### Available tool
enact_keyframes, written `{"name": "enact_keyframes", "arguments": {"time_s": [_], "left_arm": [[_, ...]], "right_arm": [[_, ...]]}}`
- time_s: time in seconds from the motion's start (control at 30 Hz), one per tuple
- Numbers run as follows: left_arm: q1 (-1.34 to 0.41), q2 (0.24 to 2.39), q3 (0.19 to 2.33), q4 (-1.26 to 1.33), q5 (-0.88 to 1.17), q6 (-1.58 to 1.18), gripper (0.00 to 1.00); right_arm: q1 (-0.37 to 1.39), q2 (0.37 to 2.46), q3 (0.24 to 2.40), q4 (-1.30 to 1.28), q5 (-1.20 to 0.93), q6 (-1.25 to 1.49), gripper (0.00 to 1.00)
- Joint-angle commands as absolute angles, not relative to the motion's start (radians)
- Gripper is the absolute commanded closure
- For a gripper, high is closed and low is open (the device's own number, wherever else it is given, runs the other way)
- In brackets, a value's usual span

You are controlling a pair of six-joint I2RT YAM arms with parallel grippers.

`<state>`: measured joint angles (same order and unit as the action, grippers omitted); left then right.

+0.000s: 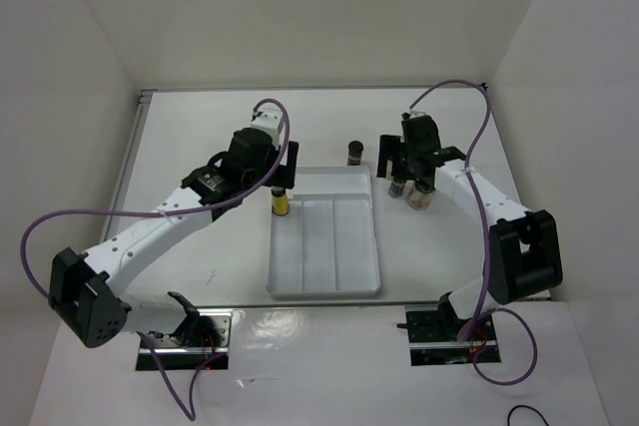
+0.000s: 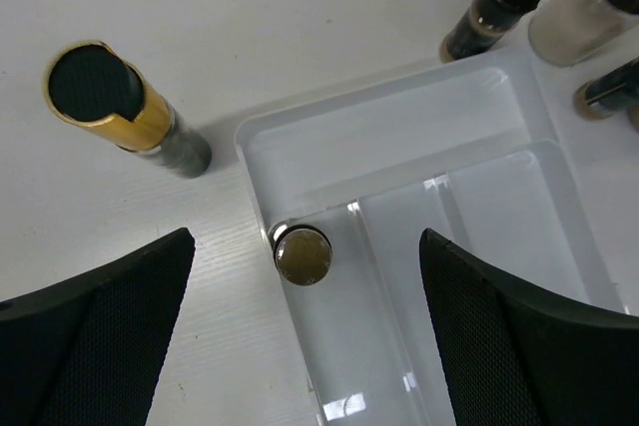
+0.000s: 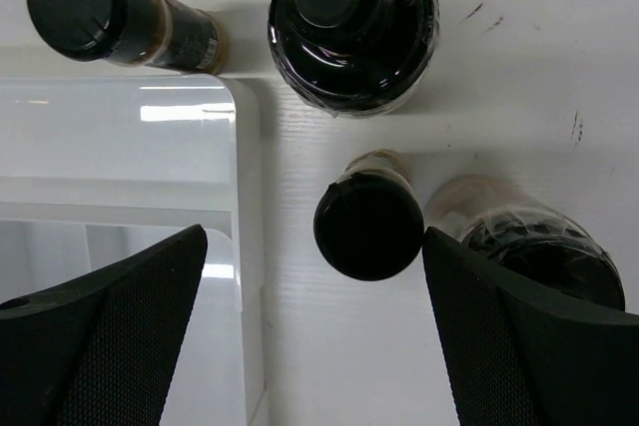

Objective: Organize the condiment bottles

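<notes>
The tan-capped bottle (image 2: 303, 254) stands upright in a corner of the tray's long left compartment, just ahead of the left gripper (image 2: 310, 346), whose fingers are spread and hold nothing. Its dull bronze cap face shows only in the left wrist view. Ahead-left of that gripper, the black-capped amber bottle (image 2: 110, 102) stands on the white counter (image 2: 300, 37) outside the glossy divided tray (image 2: 399, 137); the top view does not show it. All three views show a tiny dark jar (image 3: 369, 226) between the right gripper's (image 3: 319, 346) parted fingers, ungrasped. A film-wrapped rounder bottle (image 3: 354, 22) stands ahead, a second rounder bottle (image 3: 534, 241) to the right, and a slim dark jar (image 3: 80, 2) ahead-left.
</notes>
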<state>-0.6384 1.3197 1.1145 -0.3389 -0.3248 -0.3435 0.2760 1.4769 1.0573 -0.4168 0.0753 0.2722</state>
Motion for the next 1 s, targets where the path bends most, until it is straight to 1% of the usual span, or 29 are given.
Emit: {"name": "enact_keyframes", "arguments": {"time_s": [0.0, 0.13, 0.2, 0.23, 0.33, 0.37, 0.43, 0.47, 0.53, 0.57, 0.67, 0.83, 0.97], "left_arm": [[-0.643, 1.247, 1.166, -0.318, -0.337, -0.334, 0.01], [-0.643, 1.227, 1.178, -0.318, -0.347, -0.325, 0.01], [-0.643, 1.218, 1.178, -0.318, -0.357, -0.325, 0.01], [-0.643, 1.206, 1.178, -0.318, -0.357, -0.325, 0.01], [-0.643, 1.195, 1.178, -0.318, -0.368, -0.325, 0.01], [-0.643, 1.184, 1.178, -0.318, -0.368, -0.325, 0.01], [-0.621, 1.184, 1.178, -0.318, -0.358, -0.325, 0.01], [-0.621, 1.172, 1.178, -0.318, -0.348, -0.325, 0.01], [-0.609, 1.161, 1.157, -0.298, -0.348, -0.325, 0.01], [-0.6, 1.161, 1.157, -0.298, -0.348, -0.325, 0.01], [-0.578, 1.17, 1.146, -0.287, -0.357, -0.345, 0.01], [-0.535, 1.204, 1.137, -0.296, -0.46, -0.405, 0.01], [-0.471, 1.213, 1.092, -0.246, -0.443, -0.428, 0.01]], "right_arm": [[0.285, 1.486, 1.078, -0.436, 0.124, 0.281, 0.08], [0.285, 1.505, 1.078, -0.445, 0.149, 0.29, 0.09], [0.285, 1.516, 1.078, -0.454, 0.149, 0.29, 0.16], [0.285, 1.528, 1.078, -0.454, 0.158, 0.29, 0.22], [0.285, 1.551, 1.088, -0.463, 0.167, 0.299, 0.28], [0.285, 1.551, 1.088, -0.463, 0.167, 0.299, 0.35], [0.285, 1.551, 1.088, -0.463, 0.176, 0.299, 0.42], [0.285, 1.551, 1.088, -0.472, 0.176, 0.299, 0.51], [0.285, 1.551, 1.097, -0.472, 0.176, 0.299, 0.57], [0.285, 1.551, 1.106, -0.483, 0.176, 0.299, 0.65], [0.304, 1.539, 1.117, -0.494, 0.176, 0.308, 0.81], [0.325, 1.476, 1.172, -0.561, 0.176, 0.308, 0.89], [0.379, 1.405, 1.212, -0.586, 0.1, 0.321, 0.92]]}}
